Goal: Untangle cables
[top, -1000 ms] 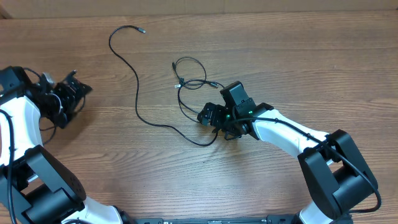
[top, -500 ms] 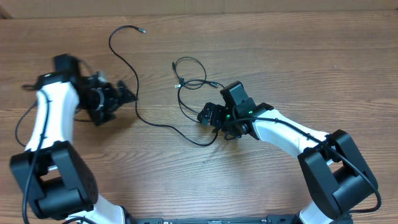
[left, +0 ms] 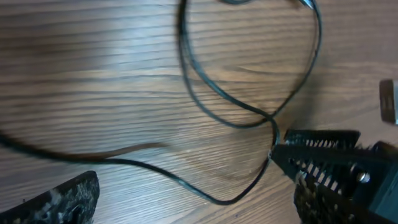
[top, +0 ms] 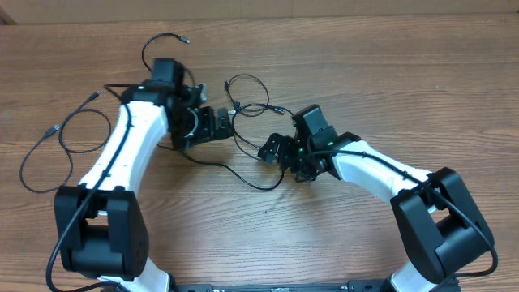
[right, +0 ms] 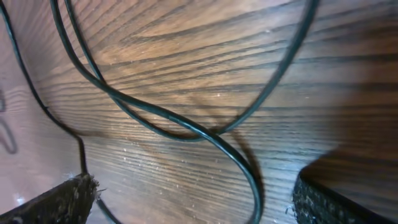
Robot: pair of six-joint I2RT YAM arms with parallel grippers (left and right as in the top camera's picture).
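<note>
Thin black cables lie on the wooden table. A long cable [top: 180,134] runs from a plug at the back down to a bend beside my right gripper [top: 269,148]. A smaller looped cable [top: 247,81] with silver plugs lies between the two grippers. My left gripper [top: 225,124] is open just left of that loop. In the left wrist view a strand [left: 217,200] curves between the open fingers [left: 62,199], untouched. The right gripper [right: 199,205] hangs low and open over crossing strands [right: 205,134], one passing between its fingers [right: 348,199].
A third black cable [top: 57,130] lies in a loose curve at the far left of the table. Both white arms reach in from the front edge. Bare wood extends along the back and right.
The left arm has swung from the far left to the middle, its gripper now beside the looped cable; the far-left cable has come into view. The right arm has stayed put.
</note>
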